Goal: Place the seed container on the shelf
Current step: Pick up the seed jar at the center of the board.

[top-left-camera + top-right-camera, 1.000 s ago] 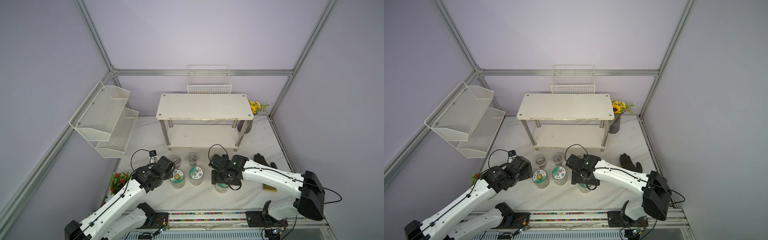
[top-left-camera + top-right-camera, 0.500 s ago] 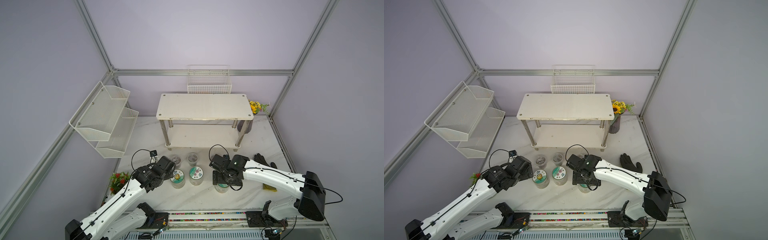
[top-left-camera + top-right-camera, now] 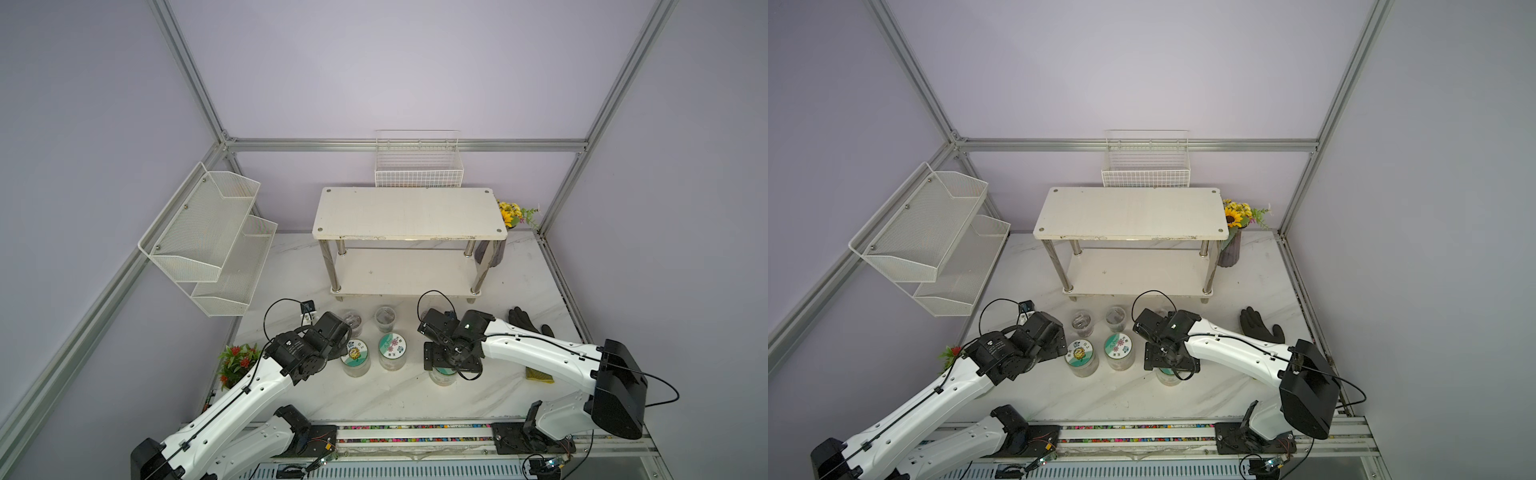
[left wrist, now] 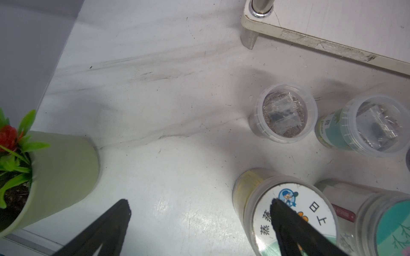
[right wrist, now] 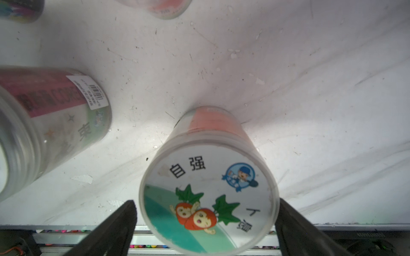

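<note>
Straddling the carrot-lidded seed container [image 5: 206, 172], which stands on the table [image 5: 288, 88], the right gripper [image 5: 206, 202] holds its jaws wide apart, 1 each side, apparently lined up to close. The left gripper [image 4: 199, 202], equally spread and empty, hangs with 1 finger [image 4: 288, 223] over a sunflower-lidded jar [image 4: 317, 210]. The shelf [image 3: 409, 212] waits beyond both.

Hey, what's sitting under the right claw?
A lidded seed container with a cartoon-vegetable picture stands upright between the fingers of the open right claw. In both top views the claw covers most of it.
</note>
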Tool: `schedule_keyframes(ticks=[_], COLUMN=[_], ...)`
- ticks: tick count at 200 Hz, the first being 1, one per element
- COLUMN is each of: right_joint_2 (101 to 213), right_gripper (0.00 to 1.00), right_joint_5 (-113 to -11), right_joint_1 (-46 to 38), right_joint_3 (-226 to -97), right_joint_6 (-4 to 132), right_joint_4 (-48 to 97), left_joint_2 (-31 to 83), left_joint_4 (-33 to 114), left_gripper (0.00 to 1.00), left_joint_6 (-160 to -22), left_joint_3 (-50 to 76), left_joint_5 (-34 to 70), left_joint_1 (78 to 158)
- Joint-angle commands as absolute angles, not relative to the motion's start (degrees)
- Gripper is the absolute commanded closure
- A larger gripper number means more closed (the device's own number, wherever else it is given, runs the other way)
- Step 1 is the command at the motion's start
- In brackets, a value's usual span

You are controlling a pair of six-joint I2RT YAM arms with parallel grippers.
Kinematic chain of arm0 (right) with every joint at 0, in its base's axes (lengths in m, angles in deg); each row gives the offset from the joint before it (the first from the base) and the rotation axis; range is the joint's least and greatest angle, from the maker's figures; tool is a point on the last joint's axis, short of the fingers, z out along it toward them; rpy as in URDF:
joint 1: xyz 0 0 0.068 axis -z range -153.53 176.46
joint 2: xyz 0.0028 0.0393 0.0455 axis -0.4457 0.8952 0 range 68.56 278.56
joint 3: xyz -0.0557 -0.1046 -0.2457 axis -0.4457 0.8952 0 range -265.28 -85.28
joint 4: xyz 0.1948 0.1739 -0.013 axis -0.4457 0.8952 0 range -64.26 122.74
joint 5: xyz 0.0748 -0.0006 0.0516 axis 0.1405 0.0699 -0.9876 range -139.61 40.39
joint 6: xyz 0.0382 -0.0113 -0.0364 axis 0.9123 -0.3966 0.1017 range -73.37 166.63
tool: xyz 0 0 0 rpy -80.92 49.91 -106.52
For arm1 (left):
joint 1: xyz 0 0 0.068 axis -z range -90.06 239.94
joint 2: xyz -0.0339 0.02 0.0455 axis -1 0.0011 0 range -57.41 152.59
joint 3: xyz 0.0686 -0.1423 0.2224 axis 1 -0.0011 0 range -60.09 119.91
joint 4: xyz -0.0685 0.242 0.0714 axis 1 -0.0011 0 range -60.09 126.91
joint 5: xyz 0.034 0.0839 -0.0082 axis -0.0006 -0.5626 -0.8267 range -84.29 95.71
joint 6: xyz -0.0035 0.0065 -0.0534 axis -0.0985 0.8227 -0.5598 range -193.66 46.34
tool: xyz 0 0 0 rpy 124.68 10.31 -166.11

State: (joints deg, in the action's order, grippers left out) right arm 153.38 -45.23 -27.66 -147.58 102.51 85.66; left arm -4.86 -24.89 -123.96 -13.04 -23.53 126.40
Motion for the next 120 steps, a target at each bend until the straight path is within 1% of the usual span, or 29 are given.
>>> schedule_keyframes(ticks=[1,90,120], right_joint_2=[154.5,155.7,155.8], right_gripper=[0.03,0.03,0.04], right_joint_5=[-45.5,-44.7,-45.3], right_joint_1=[-27.2,-26.3,-26.3], right_joint_3=[-147.4,-146.5,-145.9], right_joint_6=[101.5,100.8,100.6], right_joint_4=[84.3,84.2,83.8], left_joint_2=[-5.1,-4.8,-4.6], left_joint_4=[-24.1,-23.8,-23.6], left_gripper=[0.0,0.0,0.0], left_joint_6=[-123.3,-123.0,-122.9], left_joint_3=[-12.5,-12.5,-12.3], left_joint_5=[-23.8,-23.7,-23.6], left_joint_1=[126.6,126.5,126.5])
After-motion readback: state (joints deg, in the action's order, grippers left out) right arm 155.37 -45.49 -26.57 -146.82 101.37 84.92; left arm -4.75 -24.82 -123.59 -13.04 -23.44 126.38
